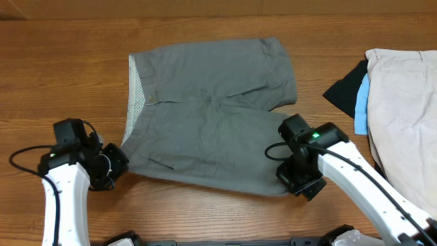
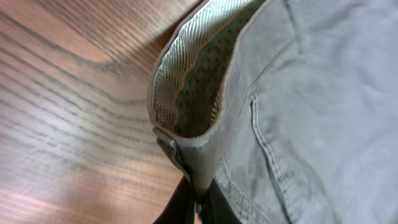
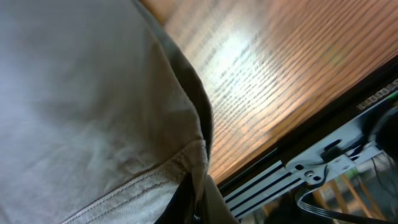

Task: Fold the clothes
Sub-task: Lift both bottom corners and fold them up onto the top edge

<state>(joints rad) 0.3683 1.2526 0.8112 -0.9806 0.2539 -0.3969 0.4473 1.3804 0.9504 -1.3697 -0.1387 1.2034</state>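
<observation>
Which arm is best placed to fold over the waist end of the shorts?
Left. The left gripper pinches the shorts at the waistband corner; the right gripper holds a leg hem.

free: table [image 1: 61, 75] left, front strip | blocked: grey shorts [image 1: 212, 109] centre, garment pile [image 1: 403, 102] right

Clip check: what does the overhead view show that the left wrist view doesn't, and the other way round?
Overhead only: the grey shorts spread out in full, the right gripper at their near right corner, and a beige piece, a light-blue piece and a black piece at the right. Left wrist only: the left gripper shut on the waistband corner, the mesh lining inside the curled band, and a pocket seam. Both: the shorts on the wooden table.
</observation>
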